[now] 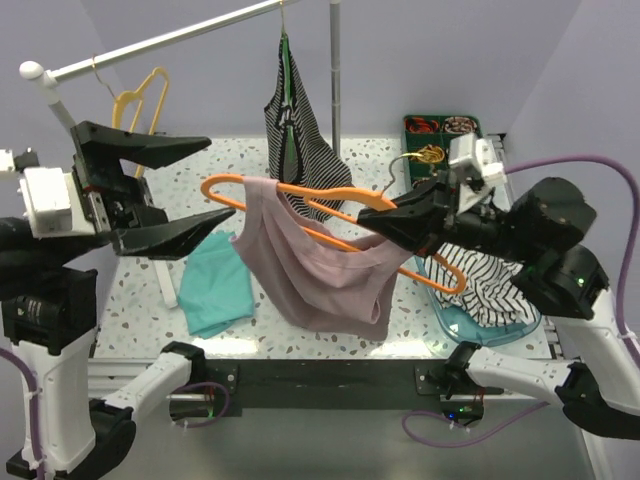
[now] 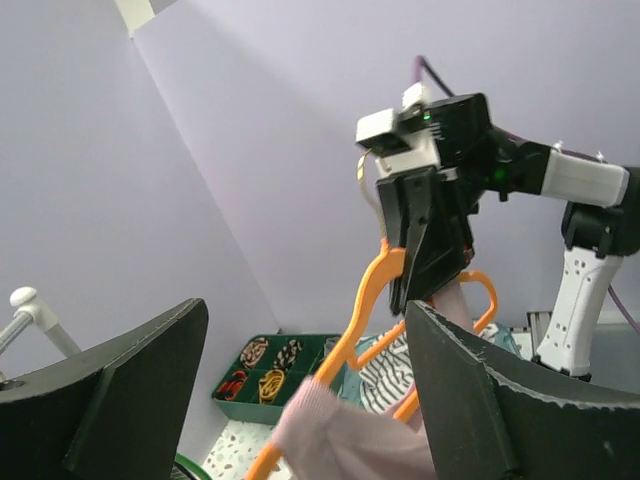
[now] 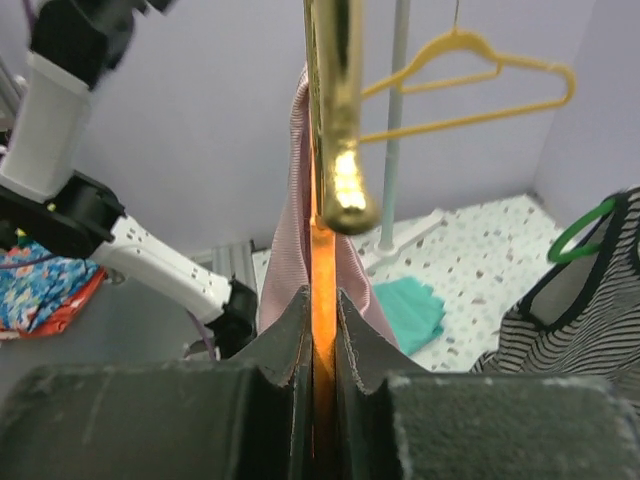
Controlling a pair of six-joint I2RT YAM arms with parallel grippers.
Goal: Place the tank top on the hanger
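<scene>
The mauve-pink tank top (image 1: 320, 270) hangs draped over the orange hanger (image 1: 225, 186), which is held in the air above the table. My right gripper (image 1: 385, 222) is shut on the hanger near its metal hook (image 1: 412, 158); in the right wrist view the orange bar (image 3: 324, 262) sits clamped between the fingers with pink cloth (image 3: 290, 230) on both sides. My left gripper (image 1: 205, 180) is open and empty, its jaws either side of the hanger's left end. In the left wrist view the hanger (image 2: 372, 300) and the tank top (image 2: 350, 430) lie between the wide-open fingers.
A teal folded cloth (image 1: 218, 282) lies on the table at front left. A striped top (image 1: 293, 115) on a green hanger and a yellow hanger (image 1: 140, 100) hang from the rail. A blue bin (image 1: 480, 322) with striped cloth and a green tray (image 1: 440, 128) stand at right.
</scene>
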